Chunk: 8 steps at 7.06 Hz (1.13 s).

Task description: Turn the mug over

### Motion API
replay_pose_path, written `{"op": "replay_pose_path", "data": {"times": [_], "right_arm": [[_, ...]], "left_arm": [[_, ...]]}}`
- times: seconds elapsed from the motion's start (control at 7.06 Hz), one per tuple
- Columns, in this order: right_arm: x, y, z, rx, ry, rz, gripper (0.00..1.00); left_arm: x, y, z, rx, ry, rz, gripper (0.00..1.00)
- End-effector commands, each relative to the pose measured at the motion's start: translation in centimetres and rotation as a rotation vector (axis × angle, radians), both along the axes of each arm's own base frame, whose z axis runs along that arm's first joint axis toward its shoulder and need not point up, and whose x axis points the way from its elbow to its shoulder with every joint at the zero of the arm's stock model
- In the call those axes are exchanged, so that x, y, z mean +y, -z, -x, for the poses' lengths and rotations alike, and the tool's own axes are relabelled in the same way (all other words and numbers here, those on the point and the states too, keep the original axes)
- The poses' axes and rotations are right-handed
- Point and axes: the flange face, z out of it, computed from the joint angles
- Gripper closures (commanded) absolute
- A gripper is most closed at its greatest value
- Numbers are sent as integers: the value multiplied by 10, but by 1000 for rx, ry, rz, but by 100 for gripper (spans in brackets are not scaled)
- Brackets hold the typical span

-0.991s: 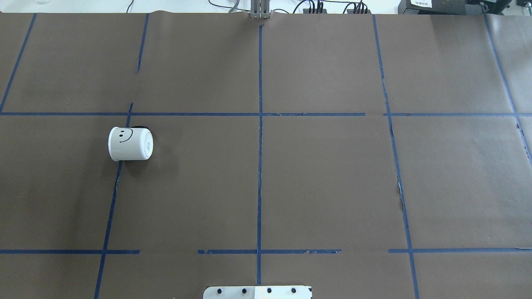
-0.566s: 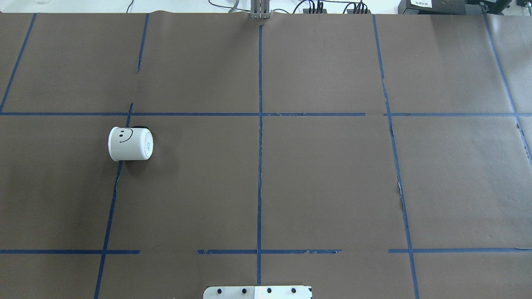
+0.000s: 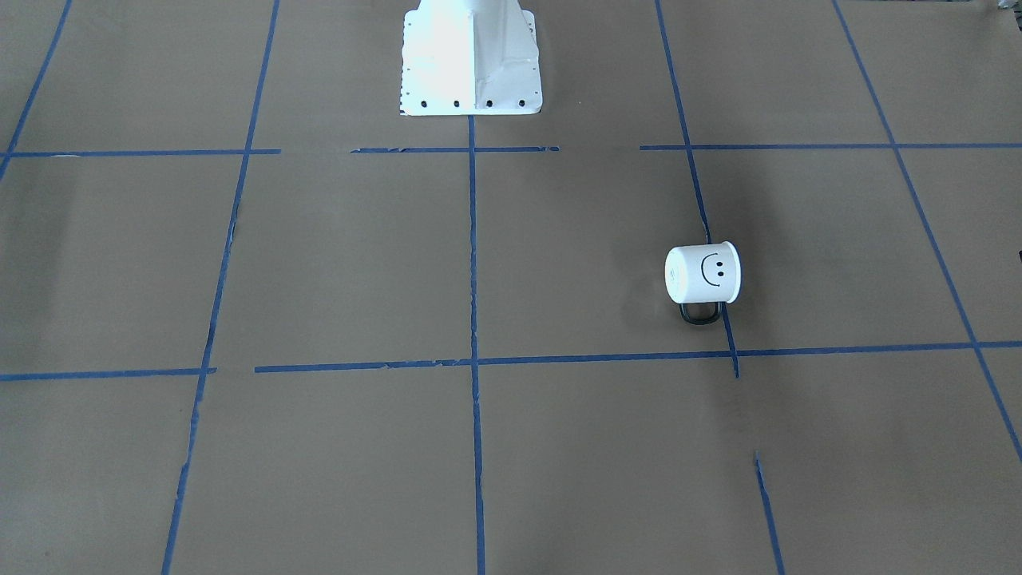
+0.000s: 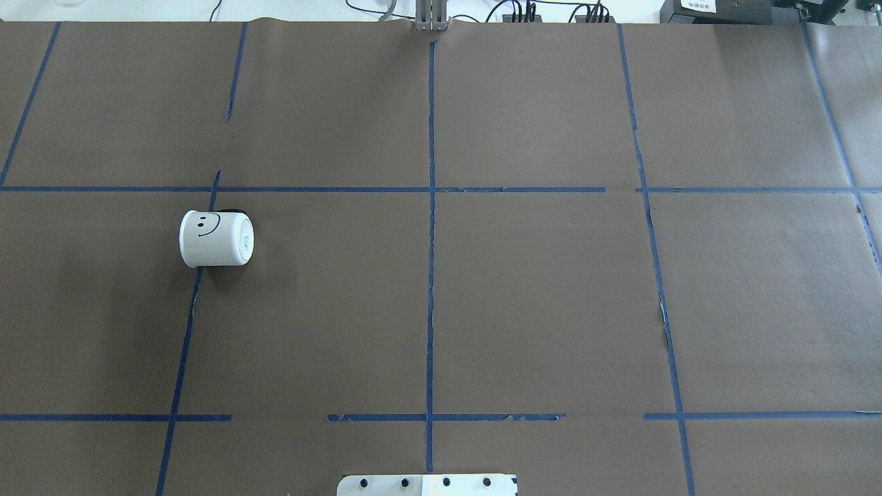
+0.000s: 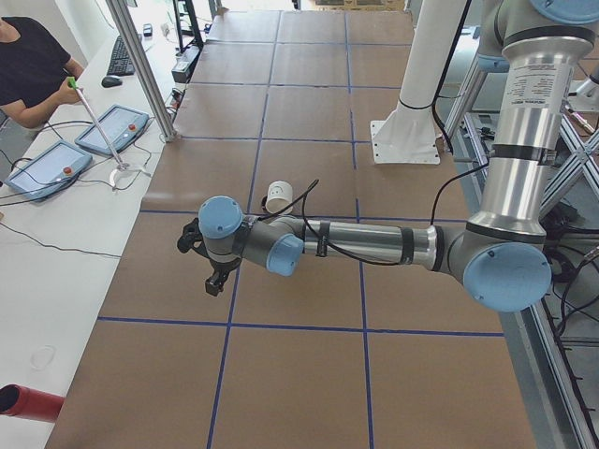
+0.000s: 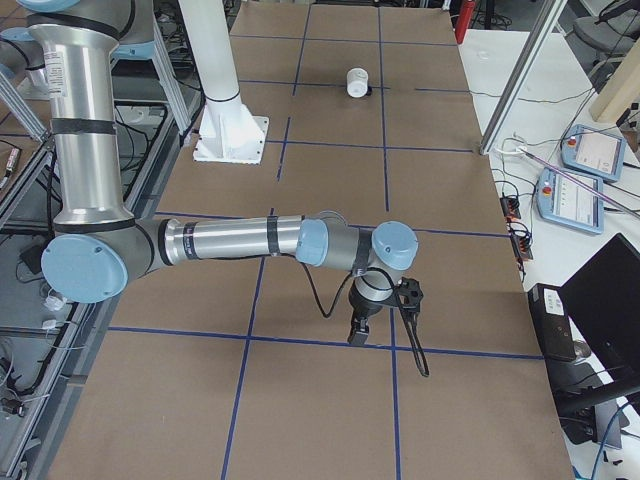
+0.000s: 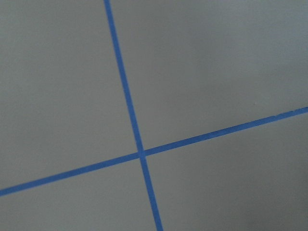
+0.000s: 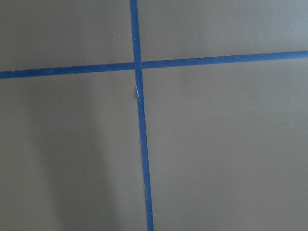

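The white mug (image 4: 216, 239) lies on its side on the brown paper, on the robot's left half of the table, smiley face up. Its mouth points to the table's left end and its base to the middle. In the front-facing view the mug (image 3: 703, 274) shows its black loop handle (image 3: 700, 313) flat on the paper. It also shows small in both side views (image 5: 278, 197) (image 6: 357, 82). My left gripper (image 5: 213, 281) hangs over the paper short of the mug. My right gripper (image 6: 358, 333) hangs far from it. Both are open.
Blue tape lines (image 4: 431, 227) divide the paper into squares. The white robot base plate (image 4: 427, 485) is at the near edge. An operator (image 5: 33, 65) and control tablets (image 5: 112, 129) are beside the table, with a metal post (image 5: 145, 70). Both wrist views show only paper and tape.
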Motion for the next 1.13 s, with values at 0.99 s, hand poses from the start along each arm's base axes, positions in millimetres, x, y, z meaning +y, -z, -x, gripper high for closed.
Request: {"op": "replay_pose_path", "data": {"times": [0.99], "right_arm": [[0,0,0,0,0,0,0]], "left_arm": [[50,21,-107,478,206,241,0]]}}
